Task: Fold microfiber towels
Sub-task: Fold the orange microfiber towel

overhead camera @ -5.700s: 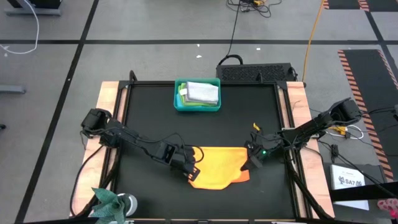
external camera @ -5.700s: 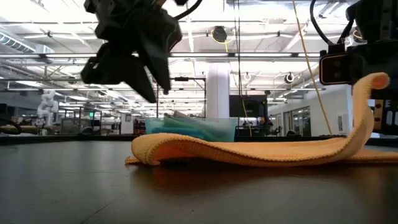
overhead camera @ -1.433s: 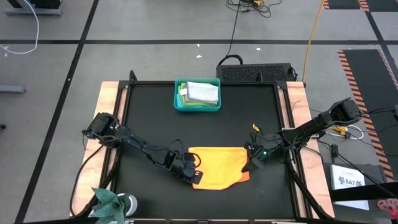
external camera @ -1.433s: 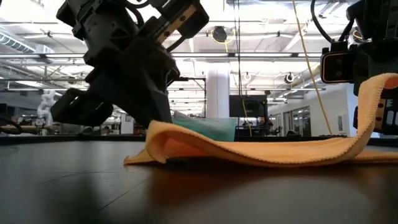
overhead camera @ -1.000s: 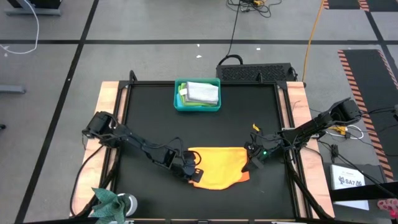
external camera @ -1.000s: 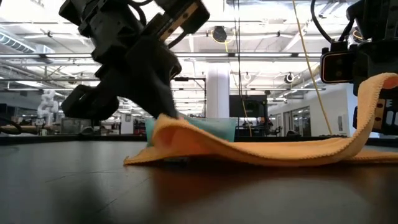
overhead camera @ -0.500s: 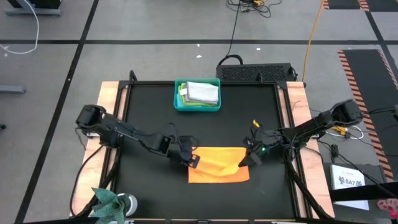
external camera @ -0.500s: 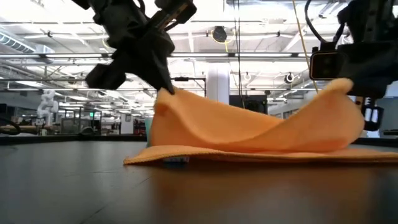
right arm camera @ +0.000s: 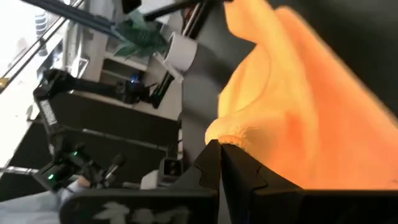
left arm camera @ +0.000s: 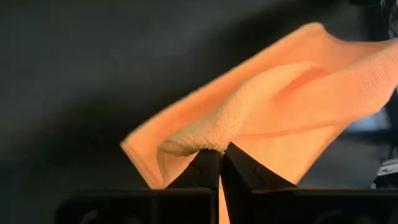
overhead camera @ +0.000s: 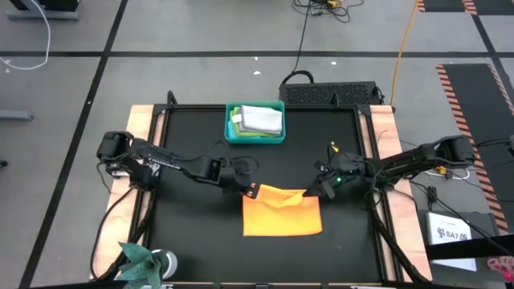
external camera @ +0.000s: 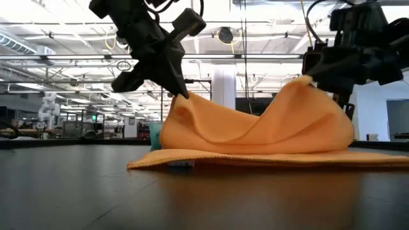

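Orange-yellow towel (overhead camera: 281, 213) on black counter (overhead camera: 185, 233), near front edge. Left claw (overhead camera: 250, 189) and right claw (overhead camera: 315, 193) each clamped on one corner, lifting far edge; near edge lies flat.

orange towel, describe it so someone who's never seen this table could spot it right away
On the black table, look at its near half, between the two arms. The orange towel lies there partly lifted, its far corners pinched by the left gripper and right gripper, both shut on it. It is the only cloth spread on the table; the others sit folded in the teal bin at the far edge.
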